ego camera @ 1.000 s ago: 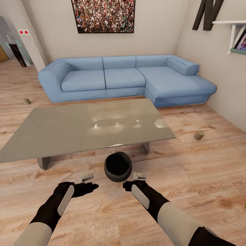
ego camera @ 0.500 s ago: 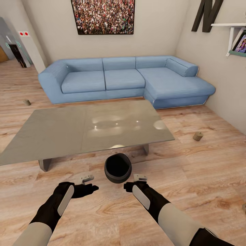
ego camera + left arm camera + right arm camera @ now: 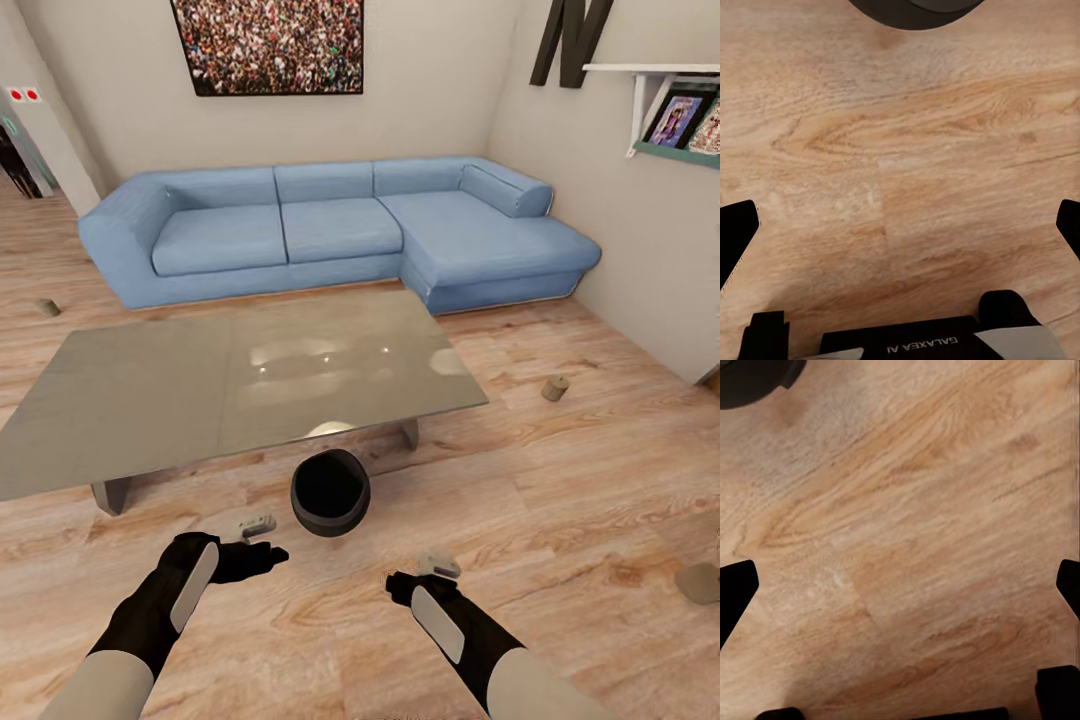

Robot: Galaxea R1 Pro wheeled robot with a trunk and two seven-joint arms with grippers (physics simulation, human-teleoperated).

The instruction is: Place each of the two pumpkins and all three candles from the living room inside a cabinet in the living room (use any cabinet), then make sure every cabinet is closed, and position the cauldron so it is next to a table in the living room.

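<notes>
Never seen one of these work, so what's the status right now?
Both grippers, left and right, open, empty. Cauldron on floor beside table. Candle loose on floor.

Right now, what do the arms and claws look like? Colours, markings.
Both arms have light grey forearm shells, black wrist sections and a pale grey oblong panel on the back of each wrist. The left claw and right claw are black, each with a small grey block beside it. The left wrist view shows white "GALAXEA AI" lettering on the black housing.
</notes>
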